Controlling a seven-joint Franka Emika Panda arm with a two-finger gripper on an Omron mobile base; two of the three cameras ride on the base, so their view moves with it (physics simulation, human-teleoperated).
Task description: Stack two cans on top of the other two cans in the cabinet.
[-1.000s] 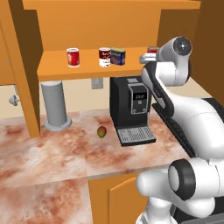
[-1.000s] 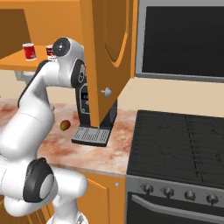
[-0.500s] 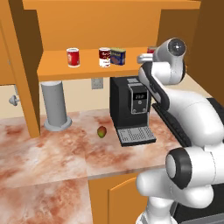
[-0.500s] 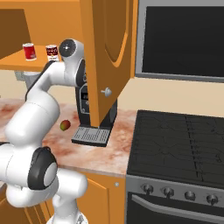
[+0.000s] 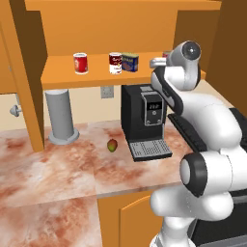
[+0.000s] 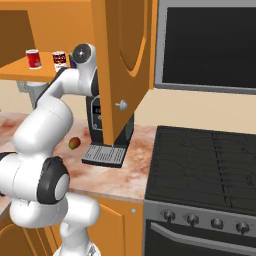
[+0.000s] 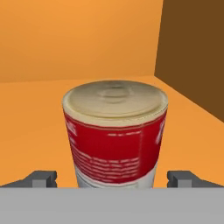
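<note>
A red can (image 7: 114,138) with a pale lid and greyish lower part stands upright on the cabinet's orange shelf board (image 7: 35,118), close in front of the hand. My gripper (image 7: 113,179) is open, with one fingertip (image 7: 43,178) on each side of the can's base and apart from it. In the left base view this can (image 5: 166,54) peeks out behind the arm at the shelf's right end. Farther left on the cabinet shelf (image 5: 62,75) stand a bright red can (image 5: 80,63), a dark red and white can (image 5: 115,63) and a squat blue can (image 5: 130,61).
A black coffee machine (image 5: 147,120) stands on the counter under the shelf, with a grey cylinder (image 5: 60,116) and a small fruit (image 5: 112,144) to its left. The open cabinet door (image 6: 125,65) hangs right of the arm. A stove (image 6: 210,170) lies further right.
The arm's upper part has shifted slightly at the shelf's right end. The gripper has stayed open, and the three cans on the left have not moved.
</note>
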